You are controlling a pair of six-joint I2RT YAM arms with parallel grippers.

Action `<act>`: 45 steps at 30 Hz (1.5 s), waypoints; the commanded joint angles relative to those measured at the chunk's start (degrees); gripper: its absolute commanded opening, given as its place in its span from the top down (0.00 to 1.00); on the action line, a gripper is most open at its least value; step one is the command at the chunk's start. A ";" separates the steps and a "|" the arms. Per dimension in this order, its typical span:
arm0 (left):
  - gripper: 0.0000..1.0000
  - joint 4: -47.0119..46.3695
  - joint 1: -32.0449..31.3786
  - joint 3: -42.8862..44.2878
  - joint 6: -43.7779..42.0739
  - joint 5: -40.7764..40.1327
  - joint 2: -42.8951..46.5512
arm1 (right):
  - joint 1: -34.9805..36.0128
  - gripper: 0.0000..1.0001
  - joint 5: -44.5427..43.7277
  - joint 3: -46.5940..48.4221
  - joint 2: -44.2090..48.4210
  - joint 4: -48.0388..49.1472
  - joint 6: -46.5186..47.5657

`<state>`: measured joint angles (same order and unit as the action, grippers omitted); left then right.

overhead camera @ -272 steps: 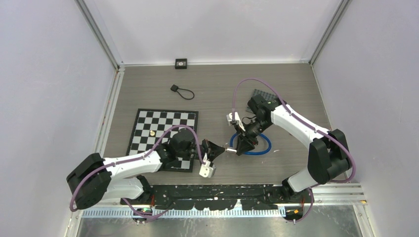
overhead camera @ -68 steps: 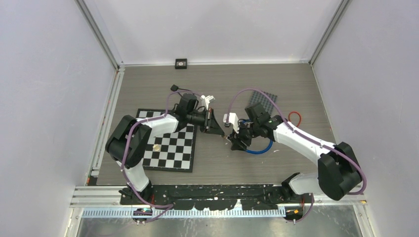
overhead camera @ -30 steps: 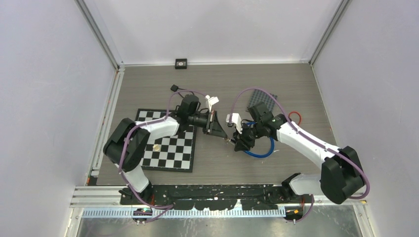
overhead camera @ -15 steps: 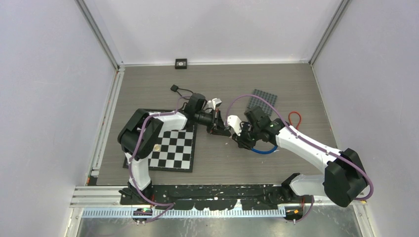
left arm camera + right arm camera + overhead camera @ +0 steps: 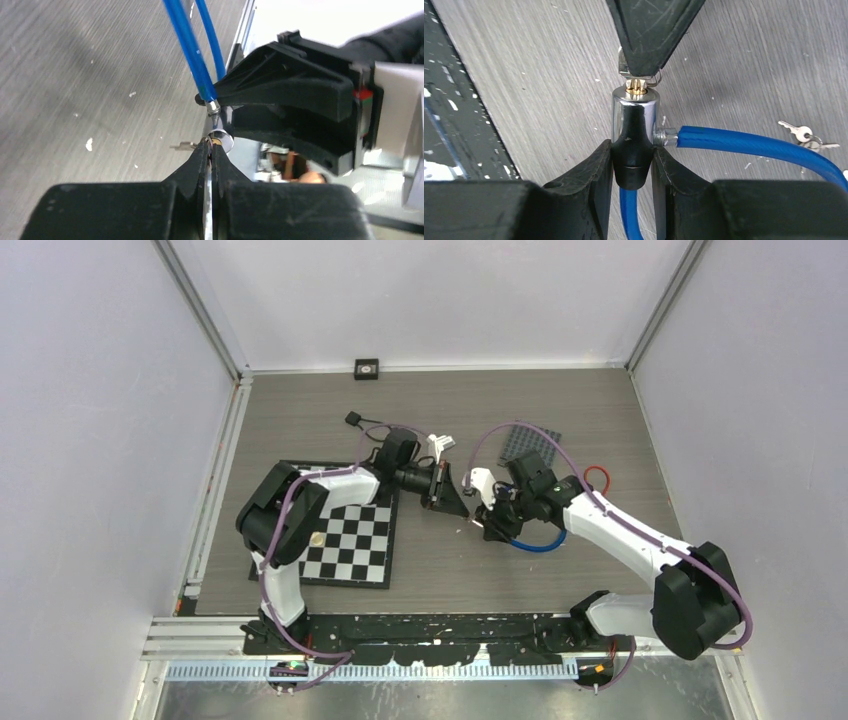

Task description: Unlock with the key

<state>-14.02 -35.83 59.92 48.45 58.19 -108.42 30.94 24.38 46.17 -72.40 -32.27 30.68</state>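
Near left, chessboard (image 5: 350,540) lies flat on table (image 5: 600,410), small gold piece (image 5: 315,538) on it. Mid table, the arms meet tip to tip. Right gripper (image 5: 631,160) pinches the chrome lock (image 5: 634,112) at its black end, with the keyhole end facing the left gripper (image 5: 210,150), which is pressed together on the key (image 5: 625,69). Key tip is at the brass keyway; depth can't tell. Blue cable (image 5: 749,145) leaves the lock's side. Spare keys (image 5: 805,134) lie on the table just beside the cable. Further back: grey plate (image 5: 530,440), red loop (image 5: 596,478), black tag (image 5: 353,418). Black square (image 5: 367,368) sits at the far wall.
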 commanded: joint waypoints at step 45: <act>0.11 1.85 10.85 -8.43 -24.14 -4.78 21.09 | 2.89 0.99 10.21 13.71 -4.72 -3.80 9.80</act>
<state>-10.02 -28.21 52.10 19.49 56.34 -91.79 30.87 39.18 54.46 -76.40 -34.11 35.88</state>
